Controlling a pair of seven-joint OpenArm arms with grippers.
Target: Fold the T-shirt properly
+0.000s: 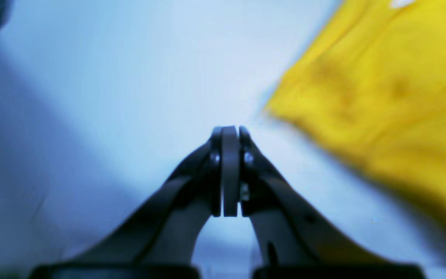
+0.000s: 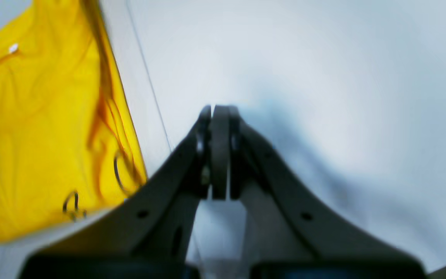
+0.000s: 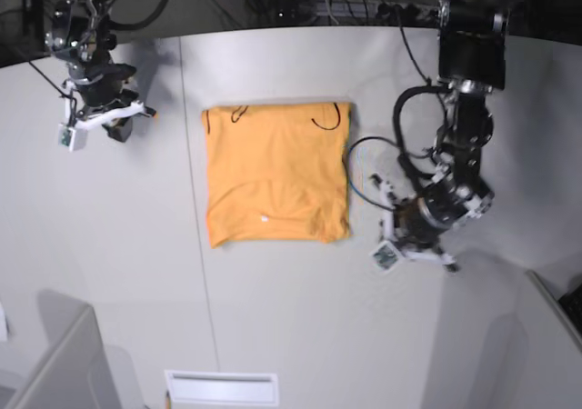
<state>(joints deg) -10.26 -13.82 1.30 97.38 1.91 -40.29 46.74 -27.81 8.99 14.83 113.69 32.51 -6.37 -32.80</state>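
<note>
The left end effector (image 1: 229, 130) is clenched on nothing, poised over the bare white table (image 1: 130, 77) just beside the T-shirt (image 3: 275, 174). The right end effector (image 2: 219, 110) is likewise clenched and empty, well apart from it. The T-shirt lies folded into a flat rectangle mid-table, between both arms, its black marks (image 3: 325, 118) along the far edge.

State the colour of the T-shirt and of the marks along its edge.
The T-shirt is plain yellow-orange with thin black curved marks; these show best in the right wrist view.
</note>
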